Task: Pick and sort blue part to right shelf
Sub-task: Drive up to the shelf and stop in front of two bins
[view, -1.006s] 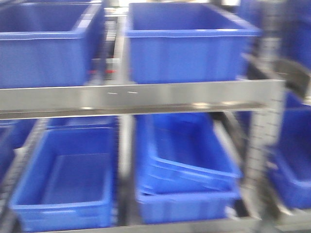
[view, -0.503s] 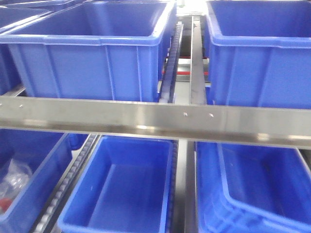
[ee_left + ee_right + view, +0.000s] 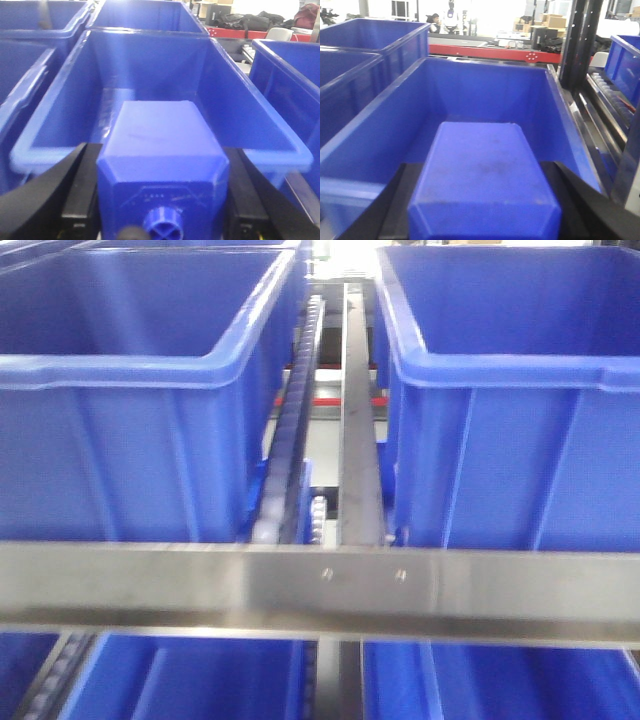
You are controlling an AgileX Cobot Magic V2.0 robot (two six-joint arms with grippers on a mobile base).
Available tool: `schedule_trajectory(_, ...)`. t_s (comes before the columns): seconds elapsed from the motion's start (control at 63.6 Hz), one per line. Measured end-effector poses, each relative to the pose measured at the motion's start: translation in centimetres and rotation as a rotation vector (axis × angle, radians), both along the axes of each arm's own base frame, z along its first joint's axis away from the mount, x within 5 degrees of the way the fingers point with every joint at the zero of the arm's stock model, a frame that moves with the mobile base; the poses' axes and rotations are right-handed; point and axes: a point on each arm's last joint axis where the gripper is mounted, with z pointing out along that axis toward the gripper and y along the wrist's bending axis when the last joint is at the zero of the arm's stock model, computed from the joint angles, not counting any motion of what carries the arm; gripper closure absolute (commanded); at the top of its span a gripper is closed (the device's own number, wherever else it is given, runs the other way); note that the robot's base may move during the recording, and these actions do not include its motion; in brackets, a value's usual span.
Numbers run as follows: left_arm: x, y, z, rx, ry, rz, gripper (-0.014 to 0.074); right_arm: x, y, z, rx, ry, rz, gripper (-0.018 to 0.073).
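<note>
In the right wrist view my right gripper (image 3: 482,195) is shut on the blue part (image 3: 482,170), a deep-blue block with bevelled edges, held above an open blue bin (image 3: 385,135). My left gripper (image 3: 160,170) is shut on a similar blue block (image 3: 160,155) that has a small round stud (image 3: 162,227) on its near end, also over a blue bin (image 3: 150,65). The right shelf (image 3: 320,590) fills the front view, with a steel crossbar, roller tracks and blue bins. Neither gripper shows in the front view.
Two large blue bins (image 3: 130,390) (image 3: 520,390) stand on the upper level, with a roller track (image 3: 295,430) and a flat steel rail (image 3: 355,440) between them. More bins lie below the crossbar. A black upright post (image 3: 577,45) and rollers stand right of the right bin.
The front view has swung along the rack and come closer. The upper bins now loom larger, and the crossbar sits lower in the frame.
</note>
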Motion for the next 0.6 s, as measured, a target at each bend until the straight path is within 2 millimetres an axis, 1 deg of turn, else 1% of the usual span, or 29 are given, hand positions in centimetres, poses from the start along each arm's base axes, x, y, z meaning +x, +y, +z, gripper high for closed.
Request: schedule_trajectory(0.597, 0.00, 0.00, 0.00, 0.000, 0.000, 0.000, 0.0191, 0.00, 0.00, 0.00, 0.000, 0.000, 0.000, 0.0129)
